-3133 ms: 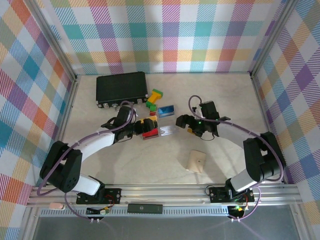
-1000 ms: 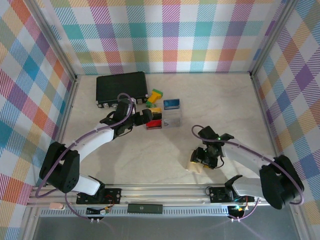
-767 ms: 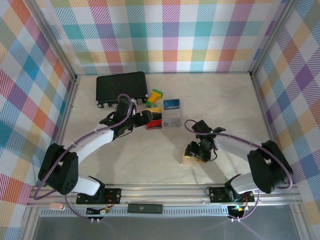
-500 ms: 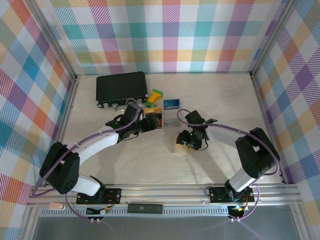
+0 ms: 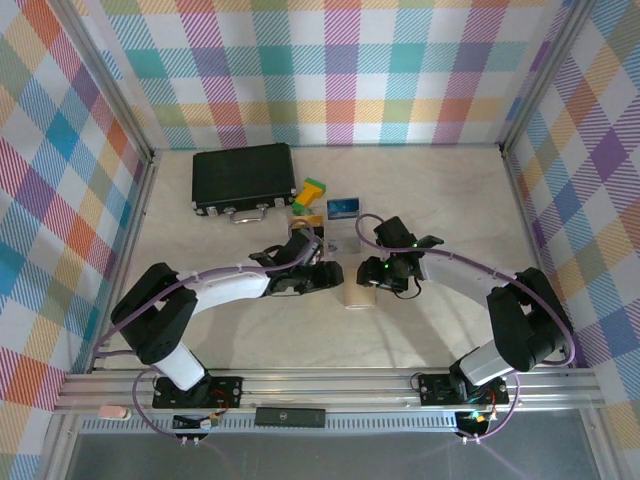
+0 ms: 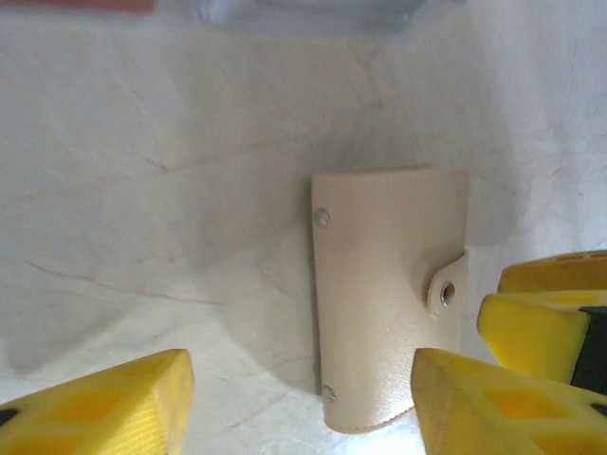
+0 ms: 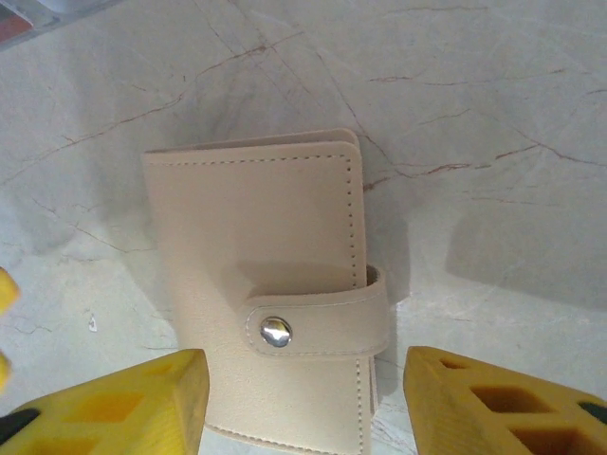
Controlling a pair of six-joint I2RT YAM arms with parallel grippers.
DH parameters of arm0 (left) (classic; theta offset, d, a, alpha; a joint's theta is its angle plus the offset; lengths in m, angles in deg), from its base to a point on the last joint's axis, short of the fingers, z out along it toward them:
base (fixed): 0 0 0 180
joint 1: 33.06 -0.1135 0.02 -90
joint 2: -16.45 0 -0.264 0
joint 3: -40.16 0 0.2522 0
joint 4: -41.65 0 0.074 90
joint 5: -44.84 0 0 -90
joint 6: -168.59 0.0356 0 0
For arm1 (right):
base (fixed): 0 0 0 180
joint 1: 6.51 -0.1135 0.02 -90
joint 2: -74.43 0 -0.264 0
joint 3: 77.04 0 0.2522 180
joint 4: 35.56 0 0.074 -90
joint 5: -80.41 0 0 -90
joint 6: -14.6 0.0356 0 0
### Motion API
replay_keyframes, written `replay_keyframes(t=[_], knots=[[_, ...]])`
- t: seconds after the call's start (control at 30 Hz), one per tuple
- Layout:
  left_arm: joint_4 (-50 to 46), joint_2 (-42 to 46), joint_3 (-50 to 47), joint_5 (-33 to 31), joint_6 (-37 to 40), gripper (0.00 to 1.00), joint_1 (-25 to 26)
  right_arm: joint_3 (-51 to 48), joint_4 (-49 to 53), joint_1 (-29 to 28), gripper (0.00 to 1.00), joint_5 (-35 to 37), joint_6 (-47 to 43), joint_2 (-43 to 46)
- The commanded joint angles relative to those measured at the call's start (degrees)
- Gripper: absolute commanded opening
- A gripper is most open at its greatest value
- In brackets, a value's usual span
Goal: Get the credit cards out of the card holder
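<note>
Squarely between both arms lies the beige, stitched, leather-look folding card holder (image 5: 358, 297), flat on the pale marbled surface (image 5: 450, 200) and near its middle. It is folded shut: a strap wraps round one edge and is fastened by a silver snap button (image 7: 275, 331). In the left wrist view two small metal rivets sit along the holder's opposite edge, and none of its contents can be seen.

Just to the holder's left, the left gripper (image 5: 332, 274) has its yellow jaws spread wide, with the holder lying between them and no contact visible. Just to the holder's right, the right gripper (image 5: 373, 281) hangs over the strap end, jaws likewise spread to either side and pinching nothing.

Beyond the holder, toward the back wall, lies a clear, pale rectangular plastic sleeve (image 5: 345, 235) with a small blue plastic card (image 5: 343, 208) at its far end; I cannot tell whether that card is inside or on top. Farther back and left of the holder are chunky green and yellow blocks (image 5: 312, 190) and a large flat black case (image 5: 243, 177), closed.
</note>
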Motion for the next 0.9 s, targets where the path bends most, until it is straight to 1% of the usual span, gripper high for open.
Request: replay_keyframes(t=[0.0, 0.1, 0.23, 0.3, 0.6, 0.87], knots=[[-0.2, -1.6, 3.3, 1.8, -0.9, 0.57, 0.8, -0.8, 1.6, -0.1, 0.55, 1.6, -1.7, -0.9], [-2.3, -3.4, 5.3, 3.0, 0.8, 0.55, 0.9, -0.5, 1.6, 0.0, 0.54, 1.4, -1.3, -2.2], [0.1, -5.1, 4.6, 6.2, 1.4, 0.52, 0.8, -1.6, 0.5, 0.0, 0.5, 2.5, 0.1, -3.3], [-0.4, -6.5, 5.5, 7.2, 2.1, 0.5, 0.9, -2.7, -0.4, 0.0, 0.49, 2.6, 0.9, -2.9], [3.2, -10.5, 5.8, 10.6, 0.6, 0.48, 0.9, -5.4, -1.8, 0.8, 0.45, -2.0, 1.7, -4.3], [5.3, -11.8, 6.5, 11.7, 0.0, 0.42, 0.9, -6.8, -2.7, 2.2, 0.42, -3.9, 1.5, -4.8]])
